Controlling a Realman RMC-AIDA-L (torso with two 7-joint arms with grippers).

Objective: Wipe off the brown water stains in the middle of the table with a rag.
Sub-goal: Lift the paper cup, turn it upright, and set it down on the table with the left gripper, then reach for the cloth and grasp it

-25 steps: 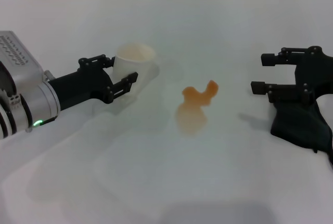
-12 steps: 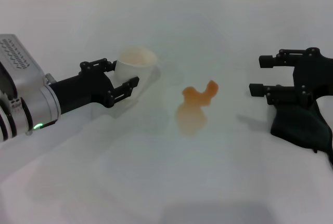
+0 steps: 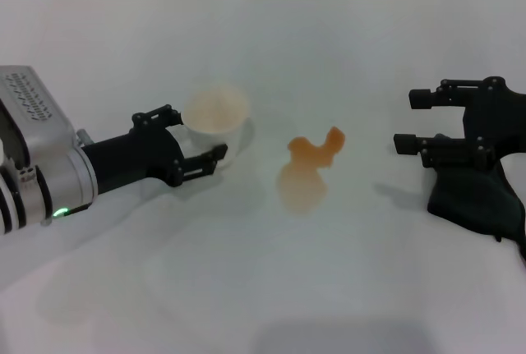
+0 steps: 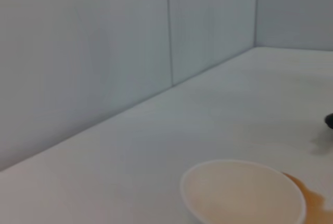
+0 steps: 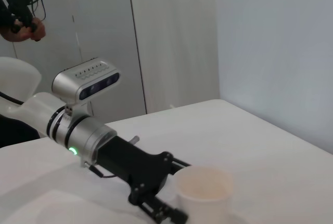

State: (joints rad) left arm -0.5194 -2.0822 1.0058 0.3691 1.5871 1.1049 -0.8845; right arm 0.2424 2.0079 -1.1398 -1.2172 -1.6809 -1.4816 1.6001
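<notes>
Stains first, in the head view: the brown water stains (image 3: 311, 169) lie near the middle of the white table (image 3: 271, 288), a darker forked lobe at the far side and a paler oval lobe nearer the robot. To their left stands a white paper cup (image 3: 215, 121), its tan inside showing. The left gripper (image 3: 194, 136) reaches in from the left edge with one finger on each side of the cup, spread about as wide as the cup itself; whether they press on its wall cannot be told. On the right side, well apart from the stains, the right gripper (image 3: 409, 120) hangs above the table with its fingers spread wide and nothing between them. The rag (image 3: 475, 198), a lumpy black cloth, lies on the table just under and behind that gripper.

Left wrist view: the cup's rim (image 4: 242, 190) fills the near foreground, with an edge of the stains (image 4: 311, 200) just beyond it and the grey wall panels behind.

Right wrist view: the left arm stretches across the table, its fingers (image 5: 165, 213) alongside the cup (image 5: 203, 190).
</notes>
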